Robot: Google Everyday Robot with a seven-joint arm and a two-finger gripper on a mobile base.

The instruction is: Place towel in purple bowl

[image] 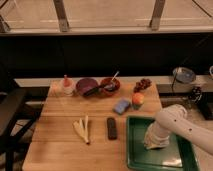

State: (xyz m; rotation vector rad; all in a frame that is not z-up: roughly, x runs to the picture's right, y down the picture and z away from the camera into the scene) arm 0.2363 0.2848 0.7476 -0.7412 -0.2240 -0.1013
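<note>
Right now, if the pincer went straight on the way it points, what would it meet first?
Probably the floor of the green tray, right under the pincer; depth is unclear.

The off-white gripper (154,143) sits over the green tray (132,150). Beyond the tray on the tan wooden table (55,145) — a dark purple bowl (85,86), a reddish-brown bowl (111,86), a blue pad (121,106) just by the tray's far corner.
</note>
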